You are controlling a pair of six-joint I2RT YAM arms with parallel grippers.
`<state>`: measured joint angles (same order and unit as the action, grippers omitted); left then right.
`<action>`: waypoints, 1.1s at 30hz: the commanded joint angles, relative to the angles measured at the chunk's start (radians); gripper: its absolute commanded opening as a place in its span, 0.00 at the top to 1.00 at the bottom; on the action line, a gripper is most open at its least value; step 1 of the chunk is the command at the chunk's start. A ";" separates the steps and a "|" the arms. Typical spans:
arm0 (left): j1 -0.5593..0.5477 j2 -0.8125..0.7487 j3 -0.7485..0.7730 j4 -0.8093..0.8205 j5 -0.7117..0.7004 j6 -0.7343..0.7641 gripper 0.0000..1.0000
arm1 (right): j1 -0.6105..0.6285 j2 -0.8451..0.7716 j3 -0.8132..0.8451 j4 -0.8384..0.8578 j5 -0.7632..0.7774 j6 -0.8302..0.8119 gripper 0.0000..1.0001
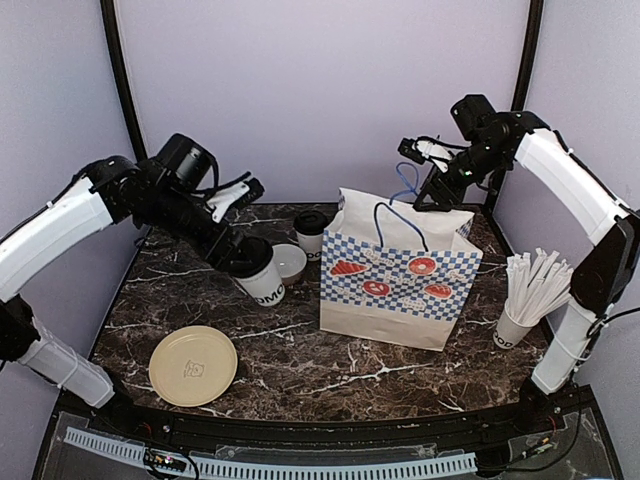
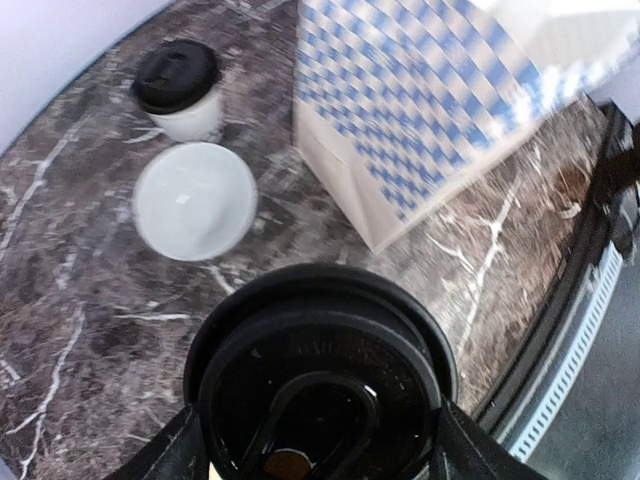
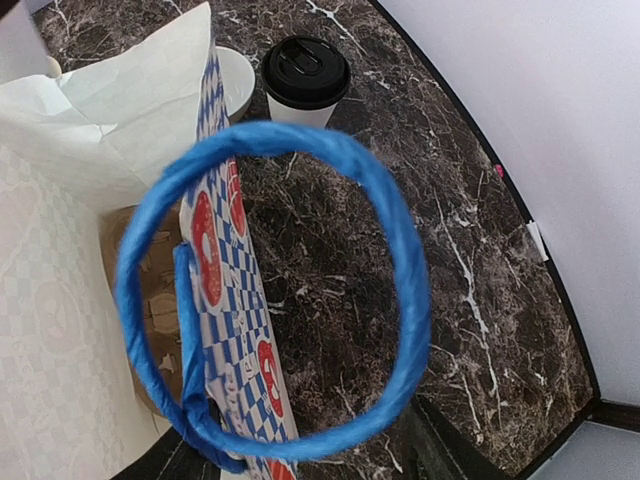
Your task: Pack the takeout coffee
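While angled down from the left, clamps left gripper point(image 1: 243, 258) round a lidded coffee cup point(image 1: 265, 283), tilted beside the bowl point(image 1: 290, 262) (bag point(image 1: 400, 290) to its right); holds raised right gripper point(image 1: 428, 194) part open by blue handle.

Marble tbl point(image 1: 300, 372): bag point(image 1: 400, 280), plate point(image 1: 193, 366), bowl point(image 1: 291, 262), lidded cup point(image 1: 310, 234), stick cup point(image 1: 514, 326).

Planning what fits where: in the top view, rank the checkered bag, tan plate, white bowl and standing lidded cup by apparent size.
Largest: checkered bag
Next: tan plate
Then white bowl and standing lidded cup, about alike; held cup partly hides the bowl, so unranked.
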<state>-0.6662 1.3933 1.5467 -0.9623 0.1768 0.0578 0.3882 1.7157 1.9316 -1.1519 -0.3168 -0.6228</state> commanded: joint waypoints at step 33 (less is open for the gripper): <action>-0.439 0.343 -0.079 0.099 0.144 0.196 0.23 | 0.052 0.053 0.050 -0.016 -0.043 0.006 0.39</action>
<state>-1.0985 1.7050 1.4166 -0.7498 0.2470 0.2276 0.4351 1.7695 1.9892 -1.1694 -0.3553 -0.6060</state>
